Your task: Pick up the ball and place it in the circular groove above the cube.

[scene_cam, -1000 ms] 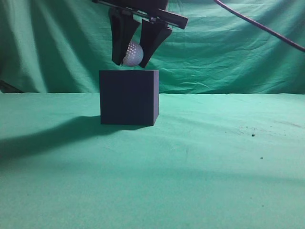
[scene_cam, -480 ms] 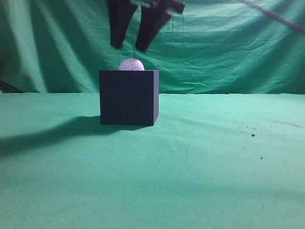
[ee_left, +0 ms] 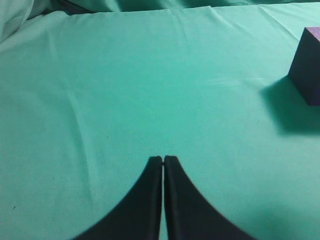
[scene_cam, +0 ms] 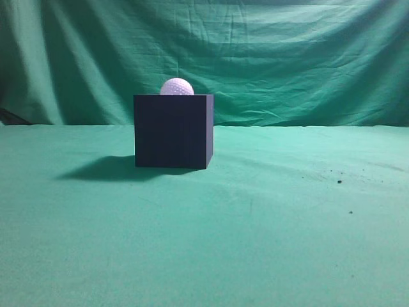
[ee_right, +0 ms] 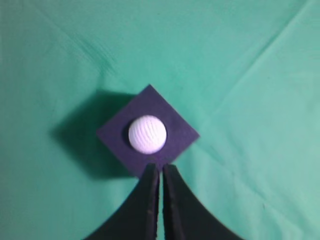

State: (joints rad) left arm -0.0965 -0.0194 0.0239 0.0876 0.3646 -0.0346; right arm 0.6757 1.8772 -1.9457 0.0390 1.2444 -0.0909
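One ball (scene_cam: 176, 87) shows on my exterior view, seated on top of the dark cube (scene_cam: 172, 131), which stands on the green counter (scene_cam: 268, 224); neither tool appears there. On my left wrist view, the left tool (ee_left: 163, 160) hangs over bare cloth with its tips pressed together, holding nothing, the cube at the right edge. On my right wrist view, the right tool (ee_right: 161, 167) is likewise pinched closed and empty, high above the cube, with the ball resting centred on its top face.
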